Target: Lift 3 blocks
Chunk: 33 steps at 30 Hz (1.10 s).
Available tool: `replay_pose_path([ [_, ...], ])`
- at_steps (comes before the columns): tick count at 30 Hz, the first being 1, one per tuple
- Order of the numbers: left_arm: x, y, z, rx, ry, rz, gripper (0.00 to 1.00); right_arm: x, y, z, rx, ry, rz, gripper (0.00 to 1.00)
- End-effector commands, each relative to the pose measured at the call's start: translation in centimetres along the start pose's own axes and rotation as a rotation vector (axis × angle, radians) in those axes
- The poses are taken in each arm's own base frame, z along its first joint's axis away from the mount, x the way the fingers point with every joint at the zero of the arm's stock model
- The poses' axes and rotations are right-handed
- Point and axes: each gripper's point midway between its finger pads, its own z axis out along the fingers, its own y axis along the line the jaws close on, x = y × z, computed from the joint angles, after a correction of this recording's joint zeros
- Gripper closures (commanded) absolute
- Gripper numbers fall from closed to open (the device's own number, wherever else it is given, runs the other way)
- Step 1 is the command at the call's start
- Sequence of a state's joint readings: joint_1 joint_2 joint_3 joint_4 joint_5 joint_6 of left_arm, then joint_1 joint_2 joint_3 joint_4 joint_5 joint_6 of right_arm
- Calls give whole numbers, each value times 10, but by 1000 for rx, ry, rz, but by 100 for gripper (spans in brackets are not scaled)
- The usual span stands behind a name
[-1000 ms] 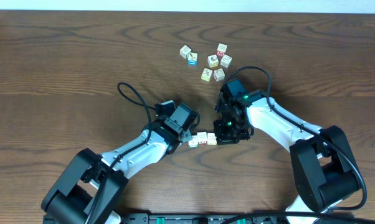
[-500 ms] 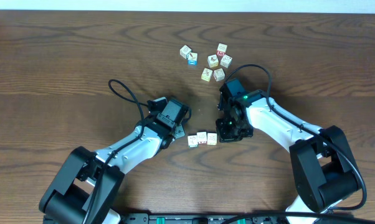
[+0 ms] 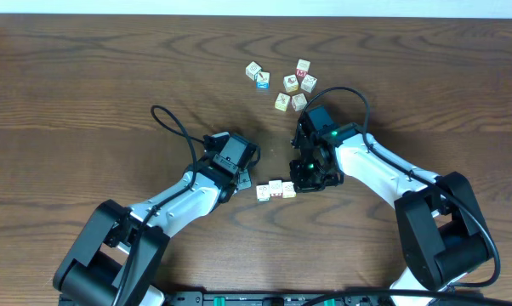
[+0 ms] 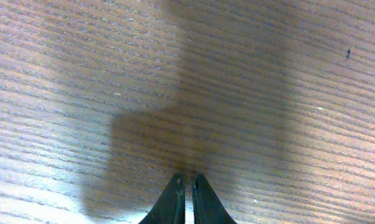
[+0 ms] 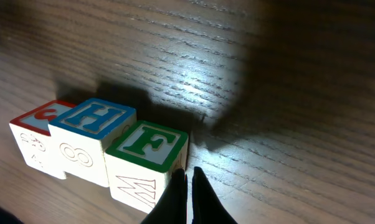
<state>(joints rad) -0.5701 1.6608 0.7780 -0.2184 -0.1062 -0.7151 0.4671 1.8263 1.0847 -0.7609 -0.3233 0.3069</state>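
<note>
Pinching down to a thin slit with nothing between its tips, the right claw (image 5: 189, 183) stands low over the bench (image 3: 86, 85), right at the bare side edge of the F block (image 5: 147, 152). Whether it touches that edge I cannot tell. This green-rimmed block is the nearest end of a row of three blocks (image 3: 275, 189) standing flat on the wood. Pressed against it is the blue-rimmed H block (image 5: 91, 130), and then the red block (image 5: 32, 134) closes the far end; all three are equal in size and none is off the bench. Beyond the red end, near it but apart, the left claw (image 4: 185, 186) is likewise narrowed to a slit and empty, with only bare wood under it. The wood on either long side of the row lies open. The two arms slant in from the near edge and take up much of the room there. Toward the far edge, well apart from the row, seven loose cubes (image 3: 291, 83) lie in a scatter, with the right wrist between them and the row. Broad bare wood lies to the far left and far right. One black cable (image 3: 167, 123) loops off the left arm and another off the right.
</note>
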Motion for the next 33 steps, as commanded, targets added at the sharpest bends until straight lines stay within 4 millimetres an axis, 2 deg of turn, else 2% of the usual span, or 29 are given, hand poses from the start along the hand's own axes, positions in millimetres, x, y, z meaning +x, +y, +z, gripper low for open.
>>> replay_pose_path([
  [1,2,5,3,-13,6,47,92,3,5,2,-25,14,-13,97],
  [7,0,8,3,-23,-2,54,92,1,5,2,-24,8,-22,97],
  [14,-11,20,5,-39,-11,44,92,-17,-28,-1,168,-83,-9,95],
  [15,-19,25,5,-39,-27,16,93,-23,-30,-2,178,-110,-25,95],
  [19,-47,41,-3,-35,-86,-67,92,-36,-19,-2,126,-156,-62,96],
  [24,-83,64,-26,-2,-165,-115,92,-44,1,-2,30,-185,-86,97],
  [29,-100,82,-46,4,-212,-130,92,-45,21,-1,-43,-193,-122,97],
  [33,-103,87,-49,0,-223,-142,93,-44,34,2,-53,-202,-158,97],
])
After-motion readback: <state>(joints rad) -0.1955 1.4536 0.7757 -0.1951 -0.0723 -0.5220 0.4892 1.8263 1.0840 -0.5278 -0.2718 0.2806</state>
